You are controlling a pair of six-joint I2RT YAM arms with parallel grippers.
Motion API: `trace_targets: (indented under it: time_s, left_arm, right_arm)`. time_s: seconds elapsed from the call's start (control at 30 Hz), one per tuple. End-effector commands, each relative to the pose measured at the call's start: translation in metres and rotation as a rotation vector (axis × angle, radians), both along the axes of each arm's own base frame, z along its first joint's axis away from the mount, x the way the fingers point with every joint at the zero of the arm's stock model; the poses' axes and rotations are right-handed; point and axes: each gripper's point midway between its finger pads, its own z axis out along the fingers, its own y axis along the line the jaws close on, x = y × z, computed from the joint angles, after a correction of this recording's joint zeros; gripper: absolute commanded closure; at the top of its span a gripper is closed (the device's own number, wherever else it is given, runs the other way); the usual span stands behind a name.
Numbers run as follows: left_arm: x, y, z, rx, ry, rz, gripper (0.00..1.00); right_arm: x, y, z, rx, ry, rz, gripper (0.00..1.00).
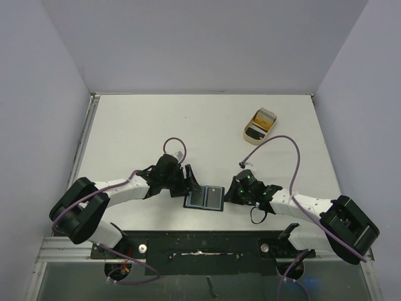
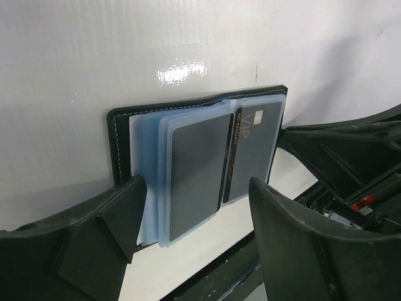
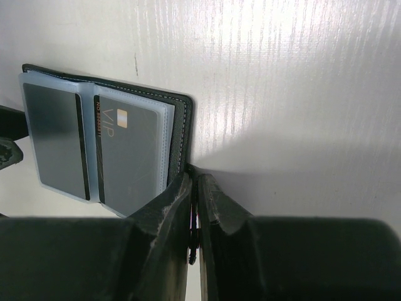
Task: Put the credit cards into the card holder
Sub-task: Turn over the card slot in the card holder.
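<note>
The black card holder (image 1: 205,198) lies open on the white table between my two grippers, its bluish clear sleeves fanned out. A plain dark card (image 2: 194,169) sits in one sleeve. A dark credit card marked VIP (image 2: 250,150) sits in the sleeve beside it. My left gripper (image 2: 195,188) is open, its fingers (image 2: 119,213) straddling the holder's near edge without pinching it. My right gripper (image 3: 195,175) is shut on a thin black tab at the edge of the card holder (image 3: 182,125), next to the VIP card (image 3: 128,153).
A beige oval tray (image 1: 252,125) stands at the back right of the table (image 1: 156,125), with a tan-gold thing and a dark thing in it. The table's near edge and a black rail (image 1: 200,241) run just in front of the holder. Purple cables loop over both arms.
</note>
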Motion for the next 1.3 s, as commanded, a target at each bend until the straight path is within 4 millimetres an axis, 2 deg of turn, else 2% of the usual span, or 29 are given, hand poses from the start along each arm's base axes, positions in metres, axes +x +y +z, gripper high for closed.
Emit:
trace_targets:
  time_s: [0.0,0.23,0.47,1.07,1.27]
  left_arm:
    - [0.001,-0.013,0.01,-0.074,-0.016,-0.024,0.34]
    - [0.002,-0.02,0.034,-0.128,-0.046,-0.028,0.34]
    - [0.0,-0.025,0.044,-0.168,-0.045,-0.035,0.38]
    - [-0.002,-0.032,0.052,-0.229,-0.064,-0.04,0.44]
    - [-0.003,-0.031,0.044,-0.217,-0.047,-0.037,0.51]
  right_arm:
    - [0.014,0.016,0.017,0.042,-0.061,0.004,0.91]
    - [0.015,0.017,0.016,0.039,-0.063,0.001,0.91]
    - [0.014,0.016,0.015,0.037,-0.061,0.001,0.91]
    - [0.013,0.016,0.014,0.035,-0.06,0.006,0.91]
    - [0.014,0.017,0.014,0.035,-0.061,0.007,0.91]
